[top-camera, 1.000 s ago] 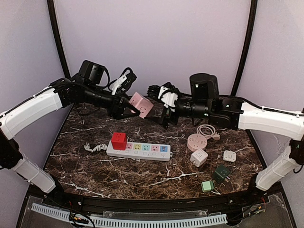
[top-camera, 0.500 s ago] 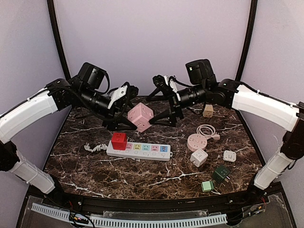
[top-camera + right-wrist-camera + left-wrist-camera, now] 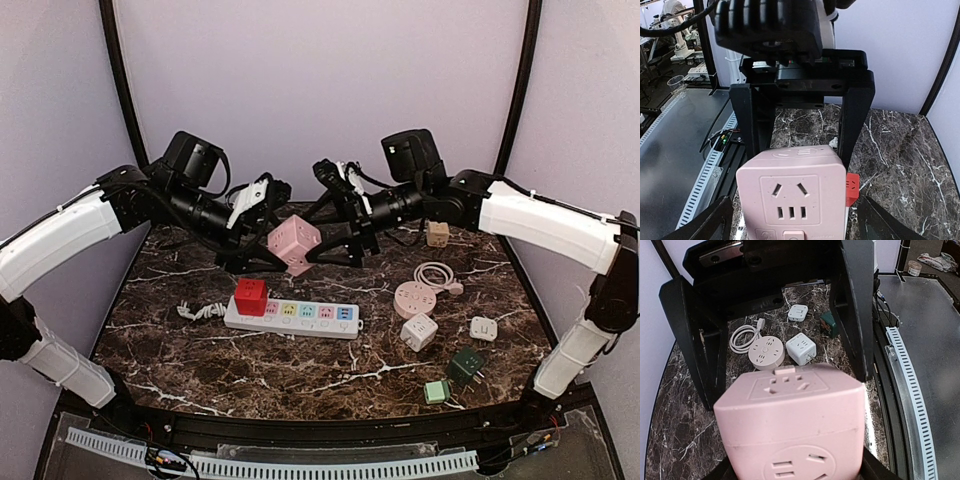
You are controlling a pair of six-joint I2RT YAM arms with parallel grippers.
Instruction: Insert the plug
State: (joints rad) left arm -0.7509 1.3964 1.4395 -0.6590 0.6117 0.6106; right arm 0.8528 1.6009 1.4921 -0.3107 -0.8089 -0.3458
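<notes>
The plug, a pink cube adapter (image 3: 295,245), hangs above the back of the table. My left gripper (image 3: 262,250) is shut on it from the left. In the left wrist view the cube (image 3: 790,425) fills the lower frame between my jaws (image 3: 792,467). From the right, my right gripper (image 3: 335,240) stands open with its fingers either side of the cube (image 3: 792,197), a small gap at each side. The white power strip (image 3: 300,318) lies below on the marble, with a red cube (image 3: 250,296) standing on its left end.
At the right of the table lie a round pink socket with a coiled cord (image 3: 415,298), a white cube (image 3: 419,332), a small white adapter (image 3: 484,328), a dark green adapter (image 3: 466,364), a light green one (image 3: 435,391) and a beige cube (image 3: 437,233).
The right gripper has swung in from the right and now straddles the pink cube, its jaws slightly narrower. The left gripper brought the cube a little toward the front.
</notes>
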